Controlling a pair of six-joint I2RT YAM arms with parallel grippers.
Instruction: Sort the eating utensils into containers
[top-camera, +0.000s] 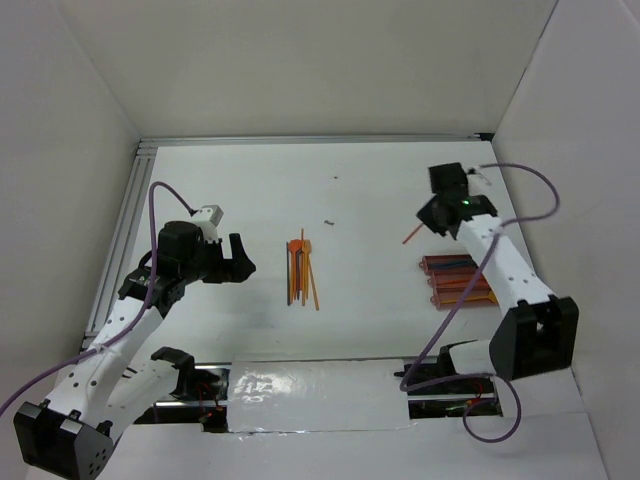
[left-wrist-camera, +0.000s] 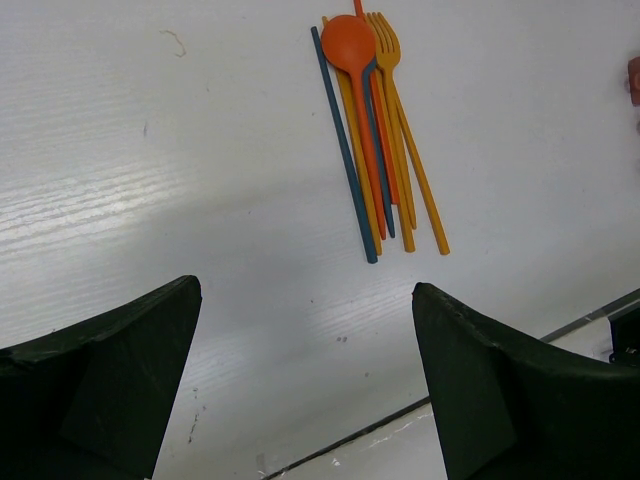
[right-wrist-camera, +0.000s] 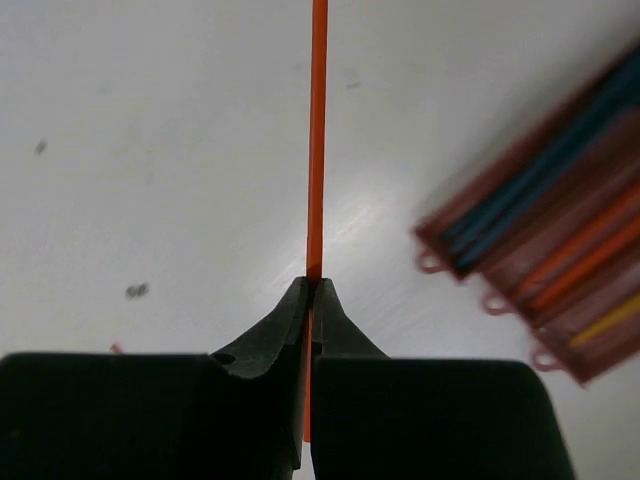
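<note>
Right gripper (right-wrist-camera: 313, 283) clamped on orange stick (right-wrist-camera: 318, 130); tray (right-wrist-camera: 520, 225) lies right of it in wrist view, troughs skewed from stick axis. Left gripper (left-wrist-camera: 305, 290) apart, pile (left-wrist-camera: 375, 130) ahead

No text, label, brand name, number or sign can be read in any of the three views.
</note>
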